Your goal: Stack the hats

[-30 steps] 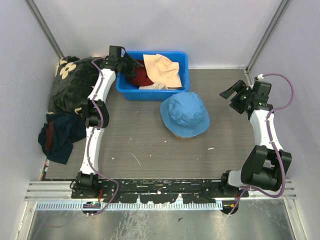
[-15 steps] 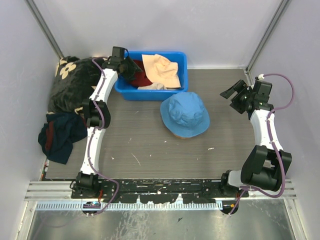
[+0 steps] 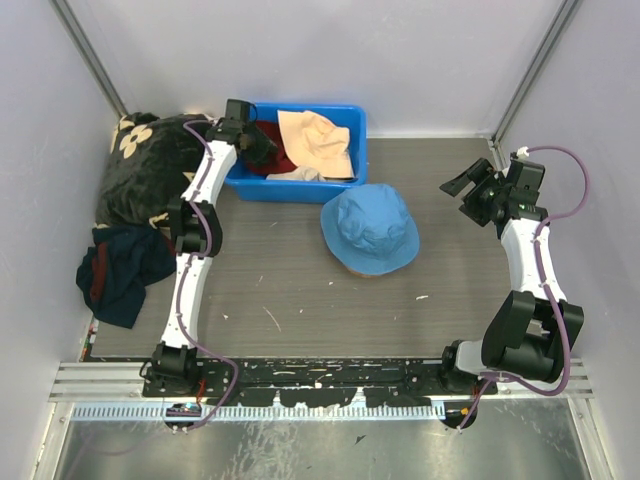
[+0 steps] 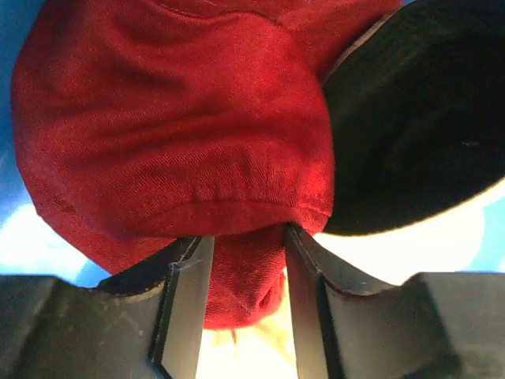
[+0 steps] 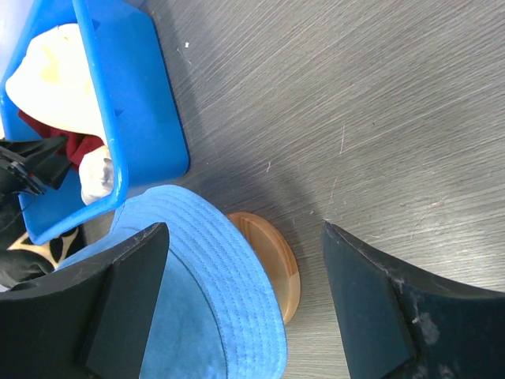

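Dark red hat (image 4: 181, 134) lies in the blue bin (image 3: 300, 191) at the far edge of the table (image 3: 300, 290), a fold between the left gripper's closing fingers; light blue hat (image 3: 370, 228) sits mid-table; right gripper (image 5: 243, 230) gapes, empty

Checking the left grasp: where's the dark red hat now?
Top view: dark red hat sits back left, in the blue bin beside the cream hat, a fold inside the left gripper.

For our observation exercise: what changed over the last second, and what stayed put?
The left gripper closed partway around the red hat, and the bin slid left. The right gripper and the blue hat stayed put.
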Controlling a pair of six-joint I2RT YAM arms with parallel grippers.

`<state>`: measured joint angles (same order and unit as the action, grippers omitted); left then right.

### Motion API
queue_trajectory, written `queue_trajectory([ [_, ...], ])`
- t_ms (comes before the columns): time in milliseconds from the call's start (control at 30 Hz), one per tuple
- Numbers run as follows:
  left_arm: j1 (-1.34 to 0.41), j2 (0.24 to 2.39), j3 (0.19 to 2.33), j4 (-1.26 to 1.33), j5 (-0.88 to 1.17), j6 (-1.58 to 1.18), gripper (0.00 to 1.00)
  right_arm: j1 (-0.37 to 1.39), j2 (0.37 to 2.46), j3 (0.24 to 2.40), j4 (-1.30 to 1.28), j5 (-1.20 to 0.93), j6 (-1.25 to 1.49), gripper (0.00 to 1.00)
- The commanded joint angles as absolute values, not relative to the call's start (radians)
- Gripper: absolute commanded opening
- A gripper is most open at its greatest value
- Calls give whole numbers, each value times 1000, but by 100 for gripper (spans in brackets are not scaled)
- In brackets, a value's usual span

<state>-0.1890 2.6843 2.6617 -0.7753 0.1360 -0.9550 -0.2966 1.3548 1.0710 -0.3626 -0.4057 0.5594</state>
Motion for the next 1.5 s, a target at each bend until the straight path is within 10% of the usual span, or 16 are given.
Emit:
queue_trajectory([
  [0,-151,2738,2658,-831,111,-972,41,-299,1333,1113,-317,-424,571,84],
  [200,-141,2717,2654,-799,171,-973,0,-299,1336,1106,-310,-434,579,84],
  [1467,-66,2044,2445,-277,717,-1507,0,-140,1476,1510,-16,-782,886,84],
])
